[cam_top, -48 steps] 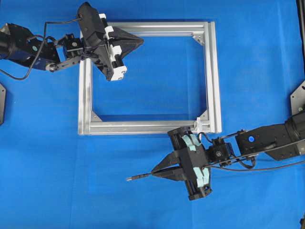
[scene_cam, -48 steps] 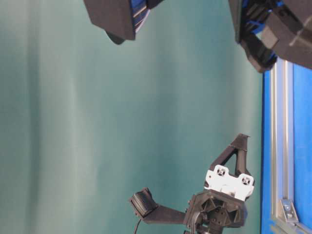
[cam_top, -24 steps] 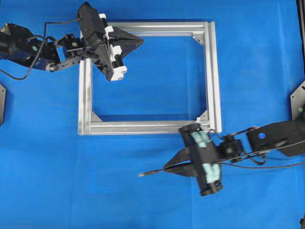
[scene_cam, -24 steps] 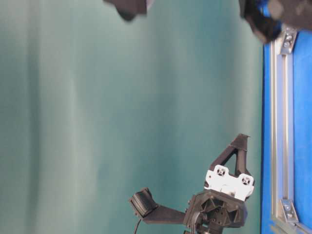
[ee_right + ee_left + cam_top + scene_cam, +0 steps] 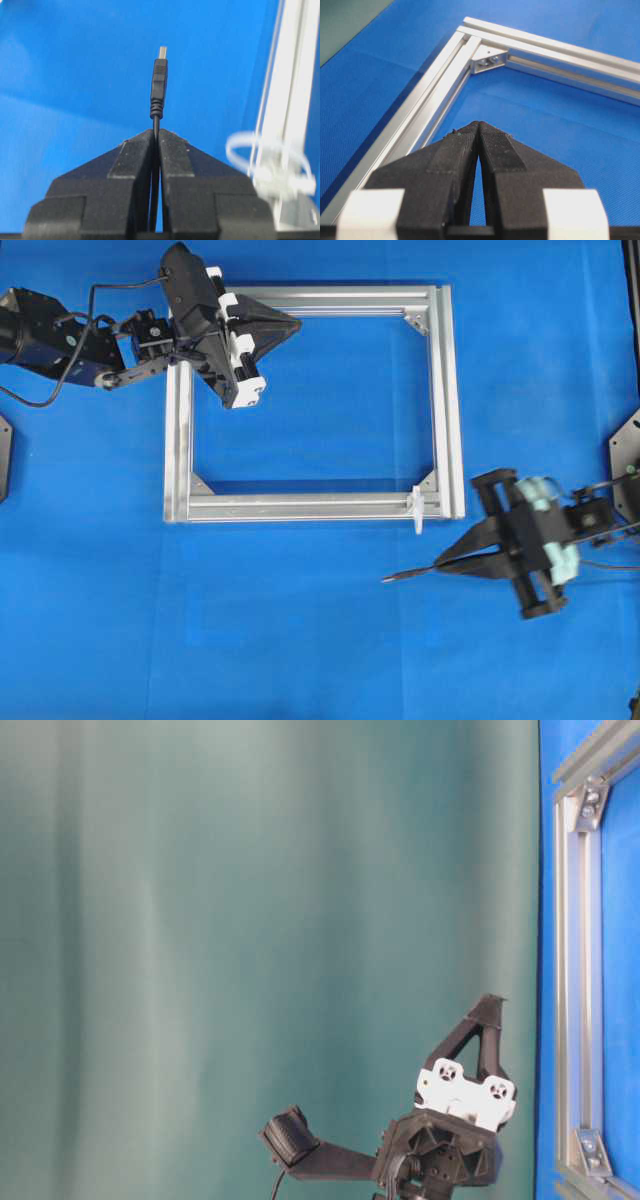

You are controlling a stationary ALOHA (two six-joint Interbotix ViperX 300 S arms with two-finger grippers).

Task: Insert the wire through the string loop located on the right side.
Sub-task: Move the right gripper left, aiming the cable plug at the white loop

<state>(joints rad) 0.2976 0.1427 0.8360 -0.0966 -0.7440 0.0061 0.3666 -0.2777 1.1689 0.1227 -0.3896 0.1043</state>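
My left tool [image 5: 285, 328] is pressed together on nothing, hanging over the top-left corner of the silver frame [image 5: 310, 505], which lies flat on the blue bench [image 5: 300, 640]. Along the frame's bottom rail, near its right corner, the string loop [image 5: 418, 510] sticks out — a small white ring, seen from my right wrist just beside the rail. Further right and below the frame, my right tool [image 5: 445, 563] pinches the wire [image 5: 410, 572] just behind its plug, which juts out leftward past the fingertips, silvery tip foremost. The plug sits clear of the loop — below it and well apart, not threaded through.
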